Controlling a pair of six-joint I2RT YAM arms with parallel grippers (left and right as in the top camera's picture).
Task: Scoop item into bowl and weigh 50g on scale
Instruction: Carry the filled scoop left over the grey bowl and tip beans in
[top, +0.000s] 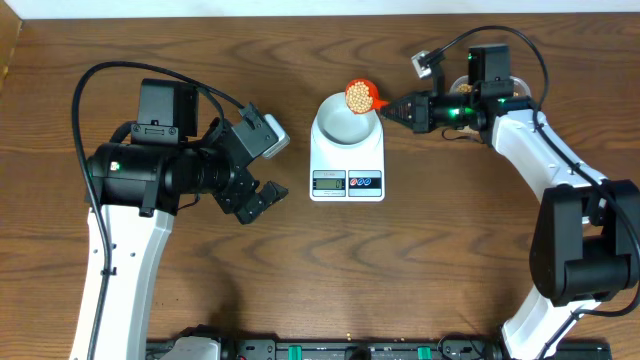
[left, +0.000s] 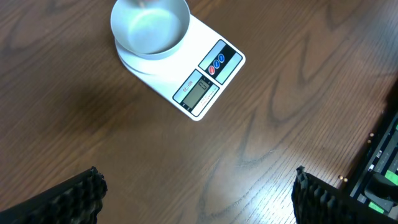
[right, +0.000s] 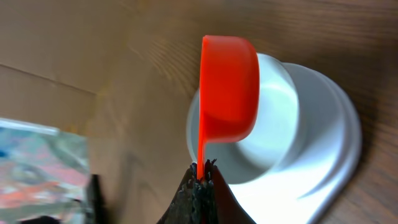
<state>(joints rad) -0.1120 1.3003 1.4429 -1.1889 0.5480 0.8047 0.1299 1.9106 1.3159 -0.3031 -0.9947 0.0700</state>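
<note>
The white scale (top: 347, 158) stands mid-table with the pale bowl (top: 343, 123) on it. No beans show inside the bowl (left: 150, 26) in the left wrist view, where the scale (left: 202, 87) shows its display. My right gripper (top: 387, 104) is shut on the handle of an orange scoop (top: 359, 96) heaped with tan beans (top: 357, 95), held over the bowl's far rim. In the right wrist view the scoop (right: 229, 93) is seen from its outer side against the bowl (right: 277, 134), the gripper (right: 202, 171) pinching its handle. My left gripper (top: 262, 197) is open, left of the scale, holding nothing.
A container (top: 515, 88) with tan contents sits at the back right, mostly hidden behind my right wrist. A black rail (top: 340, 350) runs along the table's front edge. Bare wood lies between the left fingers (left: 81, 199).
</note>
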